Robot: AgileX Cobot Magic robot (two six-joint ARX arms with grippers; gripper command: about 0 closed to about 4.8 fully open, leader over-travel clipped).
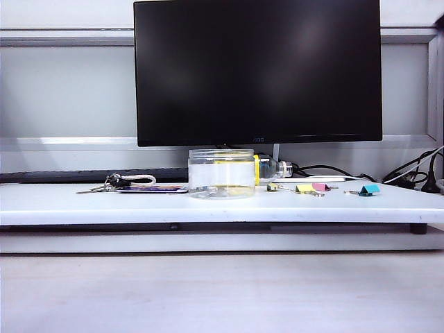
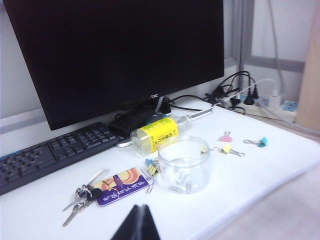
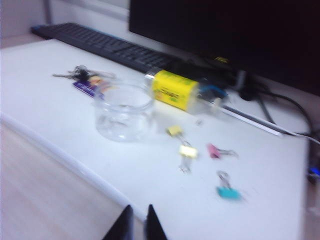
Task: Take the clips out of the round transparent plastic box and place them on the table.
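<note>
The round transparent plastic box (image 1: 222, 173) stands upright and open in the middle of the white table (image 1: 83, 205). In the right wrist view the box (image 3: 123, 112) looks empty; in the left wrist view faint wire shapes show through the wall of the box (image 2: 183, 164). Two yellow clips (image 3: 175, 131) (image 3: 188, 152) and a pink clip (image 3: 214, 151) lie on the table to its right. My left gripper (image 2: 141, 210) is shut and empty, hanging back over the table's front edge. My right gripper (image 3: 137, 212) hovers at the front edge too, jaws slightly apart, empty. Neither gripper appears in the exterior view.
A clear bottle with a yellow label (image 1: 267, 168) lies behind the box. A teal clip (image 1: 370, 189) sits furthest right. Keys with a purple tag (image 2: 120, 186) lie left of the box. A black monitor (image 1: 257, 69), keyboard (image 2: 50, 152) and cables (image 2: 235, 90) fill the back.
</note>
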